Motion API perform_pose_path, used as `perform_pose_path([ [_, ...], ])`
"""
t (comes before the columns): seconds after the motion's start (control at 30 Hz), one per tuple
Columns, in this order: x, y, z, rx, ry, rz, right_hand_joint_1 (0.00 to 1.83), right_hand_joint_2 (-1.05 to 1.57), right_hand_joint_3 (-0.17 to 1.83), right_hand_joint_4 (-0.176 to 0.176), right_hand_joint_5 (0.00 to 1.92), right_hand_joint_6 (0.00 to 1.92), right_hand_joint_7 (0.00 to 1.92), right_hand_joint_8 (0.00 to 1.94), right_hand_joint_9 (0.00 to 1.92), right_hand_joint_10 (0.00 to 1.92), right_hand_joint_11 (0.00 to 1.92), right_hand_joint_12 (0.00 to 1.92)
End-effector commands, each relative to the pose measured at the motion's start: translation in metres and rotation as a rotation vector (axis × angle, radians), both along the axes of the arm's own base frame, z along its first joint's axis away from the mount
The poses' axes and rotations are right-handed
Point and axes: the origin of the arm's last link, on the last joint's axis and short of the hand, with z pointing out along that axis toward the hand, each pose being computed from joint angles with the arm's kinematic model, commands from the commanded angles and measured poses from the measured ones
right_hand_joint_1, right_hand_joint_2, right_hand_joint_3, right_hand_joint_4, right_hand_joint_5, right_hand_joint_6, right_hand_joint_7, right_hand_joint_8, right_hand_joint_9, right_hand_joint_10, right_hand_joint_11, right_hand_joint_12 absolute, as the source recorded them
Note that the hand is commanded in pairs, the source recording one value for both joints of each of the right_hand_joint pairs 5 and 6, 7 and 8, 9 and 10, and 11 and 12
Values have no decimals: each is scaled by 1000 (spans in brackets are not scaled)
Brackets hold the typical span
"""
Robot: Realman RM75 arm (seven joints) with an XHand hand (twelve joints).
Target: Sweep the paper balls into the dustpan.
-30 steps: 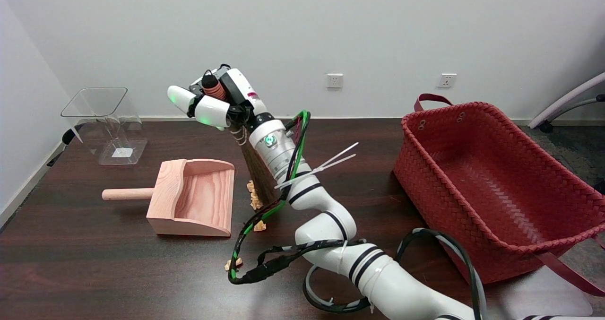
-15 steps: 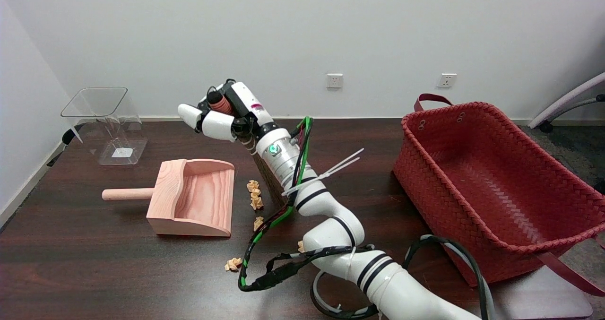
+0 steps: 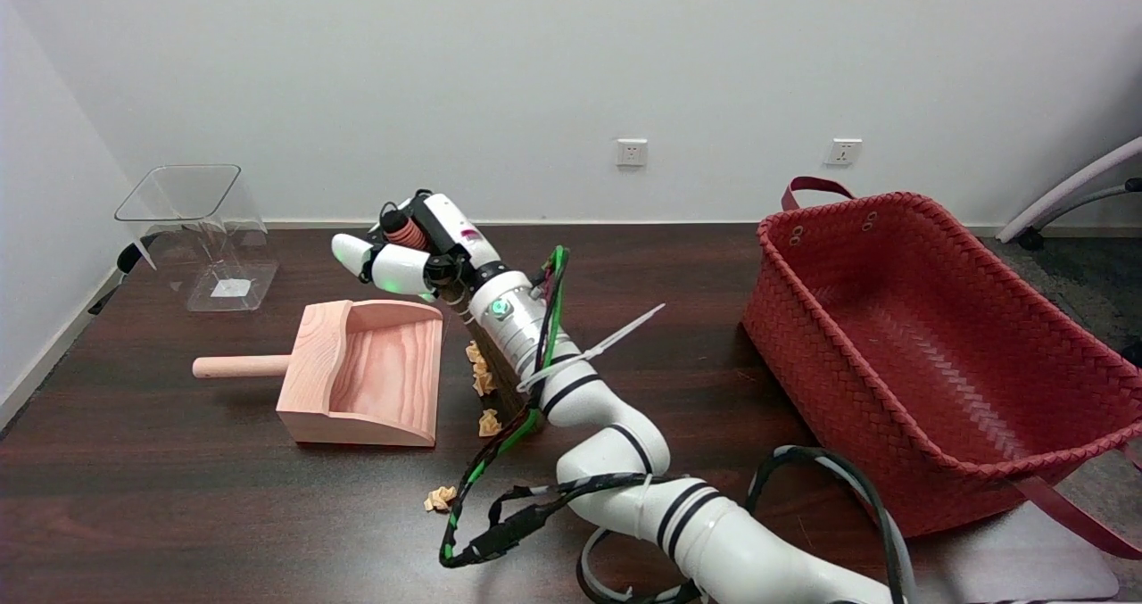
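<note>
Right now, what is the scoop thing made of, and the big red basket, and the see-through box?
The dustpan looks like pale, unpainted wood: grain lines show on its floor and walls. The red basket seems woven from flat strips, maybe plastic or leather-like; the crisscross pattern shows, but the exact material isn't clear. The clear container looks like hard transparent plastic, possibly glass, since the wall shows through it.

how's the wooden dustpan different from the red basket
The dustpan is pale plain wood with a straight peg handle; the red basket is woven with strap handles. The dustpan is far smaller and shallow, open on its right side; the basket is deep and walled all round. Both rest on the dark table, and neither shows anything inside.
</note>
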Motion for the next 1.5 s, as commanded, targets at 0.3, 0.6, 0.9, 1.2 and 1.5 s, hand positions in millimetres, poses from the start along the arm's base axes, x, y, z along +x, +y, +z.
perform_pose_path([
  [0.3,2,-12,-52,20,-87,-45,864,1253,366,0,1920,1920,1920,1920,1920,1920,1920,1920],
  [0.6,24,-14,-52,-11,-157,6,856,1302,328,0,1920,1920,1920,1920,1920,1920,1920,1920],
  [0.9,39,-14,-59,-7,-194,28,834,1385,337,0,1920,1920,1920,1920,1920,1920,1920,1920],
  [1.2,45,-8,-61,-53,-204,77,804,1439,381,0,1920,1920,1920,1920,1920,1920,1920,1920],
  [1.5,41,2,-63,-95,76,126,867,1356,353,0,1920,1920,1920,1920,1920,1920,1920,1920],
])
